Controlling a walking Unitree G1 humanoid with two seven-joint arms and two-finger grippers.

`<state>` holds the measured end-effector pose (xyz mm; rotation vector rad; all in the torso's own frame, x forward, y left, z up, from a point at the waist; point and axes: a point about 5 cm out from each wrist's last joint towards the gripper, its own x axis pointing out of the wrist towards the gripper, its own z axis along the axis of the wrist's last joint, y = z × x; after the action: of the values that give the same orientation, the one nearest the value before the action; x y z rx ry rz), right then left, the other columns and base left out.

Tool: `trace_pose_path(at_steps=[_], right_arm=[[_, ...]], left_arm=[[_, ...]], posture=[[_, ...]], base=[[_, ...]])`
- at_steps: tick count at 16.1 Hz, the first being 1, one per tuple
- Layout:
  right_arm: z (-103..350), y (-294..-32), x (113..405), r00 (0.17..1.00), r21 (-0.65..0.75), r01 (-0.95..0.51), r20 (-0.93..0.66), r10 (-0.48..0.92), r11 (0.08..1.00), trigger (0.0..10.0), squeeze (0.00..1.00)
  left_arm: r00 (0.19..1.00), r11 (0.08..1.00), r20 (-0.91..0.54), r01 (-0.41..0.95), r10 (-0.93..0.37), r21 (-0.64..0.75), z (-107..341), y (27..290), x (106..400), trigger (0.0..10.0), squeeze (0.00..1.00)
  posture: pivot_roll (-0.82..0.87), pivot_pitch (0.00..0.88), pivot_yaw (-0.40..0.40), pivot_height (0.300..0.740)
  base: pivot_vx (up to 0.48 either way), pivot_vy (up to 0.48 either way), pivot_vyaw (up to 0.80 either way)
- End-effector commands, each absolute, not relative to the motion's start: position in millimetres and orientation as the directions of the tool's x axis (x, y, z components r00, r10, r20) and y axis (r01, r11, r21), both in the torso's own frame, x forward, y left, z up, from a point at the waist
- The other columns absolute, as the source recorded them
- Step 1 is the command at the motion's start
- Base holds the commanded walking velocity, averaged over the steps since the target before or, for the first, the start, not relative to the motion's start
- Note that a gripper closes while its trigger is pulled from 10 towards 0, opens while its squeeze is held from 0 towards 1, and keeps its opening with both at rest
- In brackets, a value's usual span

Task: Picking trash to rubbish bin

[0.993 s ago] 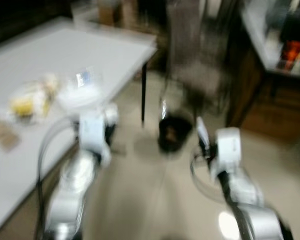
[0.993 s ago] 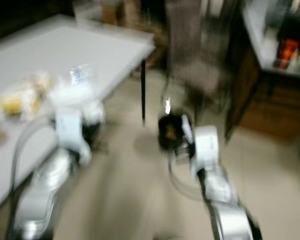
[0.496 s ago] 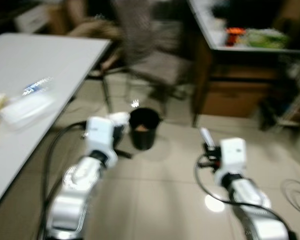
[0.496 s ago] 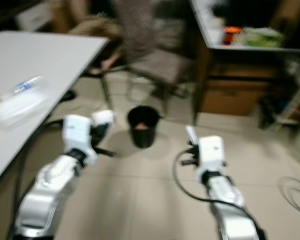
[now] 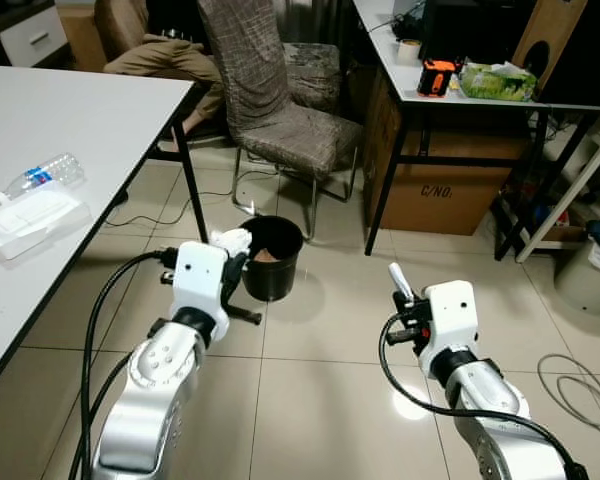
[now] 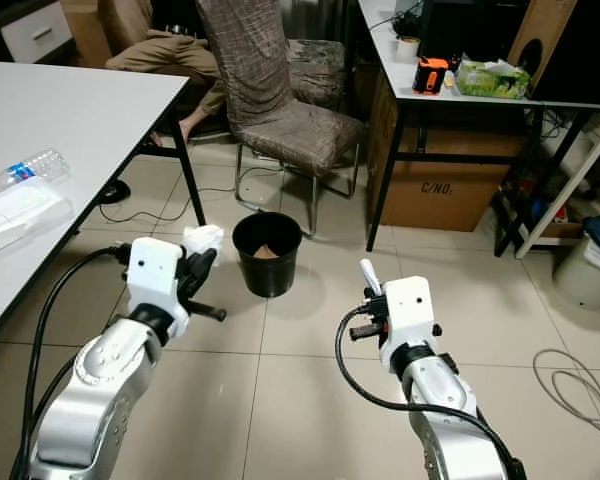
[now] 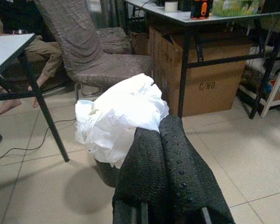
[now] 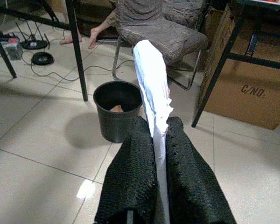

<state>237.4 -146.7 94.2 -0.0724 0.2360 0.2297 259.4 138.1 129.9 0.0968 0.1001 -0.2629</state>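
Observation:
A black rubbish bin (image 5: 271, 258) stands on the tiled floor in front of a chair, with some brown trash inside. My left gripper (image 5: 235, 262) hovers just left of the bin's rim, shut on a crumpled white plastic wad (image 7: 123, 114). That wad hides most of the bin (image 7: 106, 171) in the left wrist view. My right gripper (image 8: 156, 125) is held over the floor to the right of the bin (image 8: 117, 109) and nearer me, shut on a long white strip of wrapper (image 8: 151, 79) that sticks up between the fingers.
A white table (image 5: 80, 110) on the left carries a plastic bottle (image 5: 40, 177) and a clear container (image 5: 30, 215). A grey chair (image 5: 280, 100) stands behind the bin, with a person's legs (image 5: 165, 60) beyond. A desk (image 5: 460, 100) over a cardboard box (image 5: 435, 195) stands at right.
The camera has swung to the right and the blur has settled. The bin now appears right beside the left gripper. Both grippers still hold their white trash.

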Motion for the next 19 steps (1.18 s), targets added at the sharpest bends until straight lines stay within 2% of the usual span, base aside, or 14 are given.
trace_pose_path(at_steps=[1,15,19], right_arm=[[95.8,-147.2,239.1,0.948,-0.056,-0.237,-0.23,0.219,0.97,10.0,0.0],[93.2,-147.8,243.3,0.952,-0.064,-0.232,-0.22,0.213,0.971,10.0,0.0],[90.2,-150.0,246.4,0.954,-0.15,-0.229,-0.231,0.192,0.962,10.0,0.0]], left_arm=[[0.959,0.957,-0.119,0.269,-0.256,0.109,127.1,137.8,257.9,10.0,0.0],[0.955,0.954,-0.118,0.283,-0.271,0.098,124.3,136.5,259.6,10.0,0.0],[0.957,0.956,-0.113,0.277,-0.267,0.095,125.0,137.8,261.4,10.0,0.0]], posture=[[-0.17,0.0,-0.024,0.74],[-0.17,0.0,-0.015,0.74],[-0.17,0.0,-0.019,0.74]], base=[[0.296,0.0,0.0],[0.367,0.0,0.0],[0.407,0.0,0.0]])
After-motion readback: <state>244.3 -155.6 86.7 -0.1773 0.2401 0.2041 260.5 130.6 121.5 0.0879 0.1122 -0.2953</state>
